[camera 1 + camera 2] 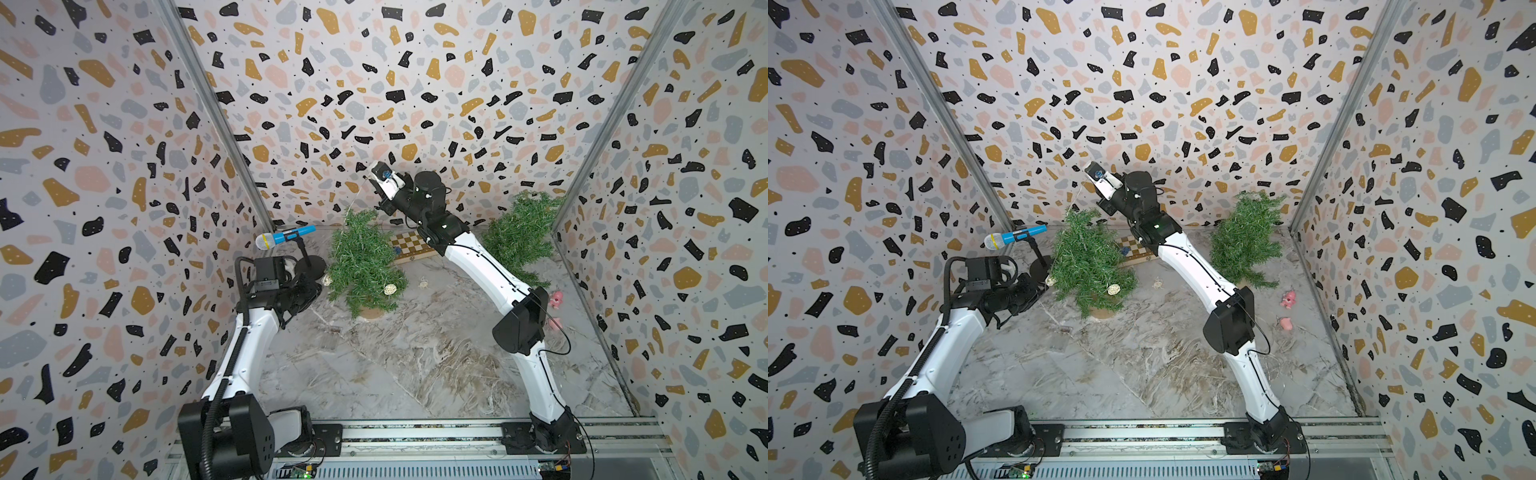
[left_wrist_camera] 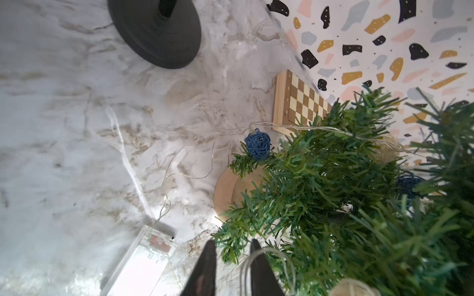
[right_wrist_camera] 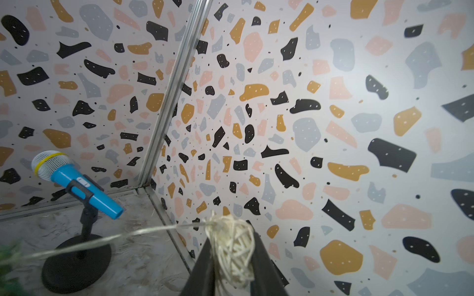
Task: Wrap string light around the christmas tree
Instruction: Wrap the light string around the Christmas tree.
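On your far left a blue toy mic (image 1: 286,237) sits in a black stand. Next to it your left end effector (image 2: 233,242) hangs low at the left side of the tree (image 1: 363,266). It is released: the fingers stand slightly apart with nothing between them. In the left wrist view a loop of the string light (image 2: 320,128) crosses one finger (image 2: 259,266). The clear battery box (image 2: 143,258) lies on the tabletop (image 1: 415,365) just beside that end effector, and the reddish marks inside it are too blurred to read.

The wire drapes over the tree's branches, with a blue ball (image 2: 257,143) low on the side toward the chessboard (image 1: 415,245). From the treetop the wire climbs to your right end effector (image 3: 232,241), which is raised above and behind the tree. It is clenched on a cream ball (image 3: 232,248) of the string.

Further right another tree (image 1: 519,232) stands in the far corner, and pink toys (image 1: 556,299) lie near the right wall.
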Available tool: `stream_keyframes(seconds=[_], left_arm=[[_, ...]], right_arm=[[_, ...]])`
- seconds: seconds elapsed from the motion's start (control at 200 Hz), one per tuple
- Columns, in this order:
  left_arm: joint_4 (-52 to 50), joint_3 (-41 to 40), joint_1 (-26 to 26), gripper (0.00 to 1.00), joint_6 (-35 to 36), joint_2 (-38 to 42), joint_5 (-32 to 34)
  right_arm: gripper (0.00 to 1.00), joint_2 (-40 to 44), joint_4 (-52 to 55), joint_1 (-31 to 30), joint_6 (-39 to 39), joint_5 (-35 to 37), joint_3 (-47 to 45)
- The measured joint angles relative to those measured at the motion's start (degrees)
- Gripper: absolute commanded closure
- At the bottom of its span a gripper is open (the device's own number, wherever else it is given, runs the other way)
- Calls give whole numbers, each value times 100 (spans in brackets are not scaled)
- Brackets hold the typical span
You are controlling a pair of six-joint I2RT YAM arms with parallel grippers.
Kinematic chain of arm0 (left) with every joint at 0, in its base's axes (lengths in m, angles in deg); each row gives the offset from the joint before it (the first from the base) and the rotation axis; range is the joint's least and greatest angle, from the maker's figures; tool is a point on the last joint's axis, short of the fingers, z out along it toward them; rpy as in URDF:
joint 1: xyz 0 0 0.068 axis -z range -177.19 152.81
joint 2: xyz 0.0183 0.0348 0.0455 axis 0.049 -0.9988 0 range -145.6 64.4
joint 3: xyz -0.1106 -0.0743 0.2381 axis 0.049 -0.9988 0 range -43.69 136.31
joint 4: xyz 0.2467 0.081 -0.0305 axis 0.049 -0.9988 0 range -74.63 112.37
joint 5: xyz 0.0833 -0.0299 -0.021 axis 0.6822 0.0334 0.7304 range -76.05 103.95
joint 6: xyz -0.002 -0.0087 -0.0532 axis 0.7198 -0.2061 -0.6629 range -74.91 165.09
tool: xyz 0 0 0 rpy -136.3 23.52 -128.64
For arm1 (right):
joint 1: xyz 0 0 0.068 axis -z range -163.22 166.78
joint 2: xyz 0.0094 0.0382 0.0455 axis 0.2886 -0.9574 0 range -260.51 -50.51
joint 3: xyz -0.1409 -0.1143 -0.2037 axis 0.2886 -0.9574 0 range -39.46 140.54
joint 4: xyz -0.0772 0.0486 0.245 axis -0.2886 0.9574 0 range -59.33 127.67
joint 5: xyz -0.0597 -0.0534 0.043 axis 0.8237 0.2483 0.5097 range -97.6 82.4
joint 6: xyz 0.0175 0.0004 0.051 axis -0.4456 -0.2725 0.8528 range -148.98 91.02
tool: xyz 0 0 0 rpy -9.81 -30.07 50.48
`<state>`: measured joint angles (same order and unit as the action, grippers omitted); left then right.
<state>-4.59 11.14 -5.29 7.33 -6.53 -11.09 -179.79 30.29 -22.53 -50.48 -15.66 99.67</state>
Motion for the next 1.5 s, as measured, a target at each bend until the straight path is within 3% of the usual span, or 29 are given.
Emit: stream_keyframes(seconds=[0.11, 0.23, 0.365, 0.466, 0.711, 0.906, 1.226, 1.347, 1.437, 1.497], left_arm=[[-188, 90, -7, 46, 131, -125, -13], [-741, 503, -55, 28, 437, -83, 463], [-1113, 1113, -98, 27, 706, 103, 1054], [-1134, 1403, -118, 29, 798, 249, 1108], [-778, 1740, -72, 30, 868, 94, 424], [-22, 1759, 459, 30, 1049, 15, -31], [562, 2468, 807, 45, 1711, -597, -323], [549, 2745, 979, 64, 2006, -809, -385], [503, 2800, 1051, 90, 2192, -848, -413], [417, 2837, 1069, 93, 2334, -848, -280]], right_arm=[[100, 166, 44, 118, 227, -273, -459], [100, 334, 87, 98, 365, -496, -1019], [100, 319, 376, 33, 457, -730, -920], [100, 313, 426, 0, 479, -824, -706], [100, 310, 426, -39, 560, -946, -579], [100, 310, 426, -31, 621, -1038, -579], [100, 310, 420, -17, 732, -1169, -579], [100, 299, 396, -11, 776, -1193, -579], [100, 293, 372, -7, 820, -1213, -579], [100, 293, 354, -7, 839, -1213, -579]])
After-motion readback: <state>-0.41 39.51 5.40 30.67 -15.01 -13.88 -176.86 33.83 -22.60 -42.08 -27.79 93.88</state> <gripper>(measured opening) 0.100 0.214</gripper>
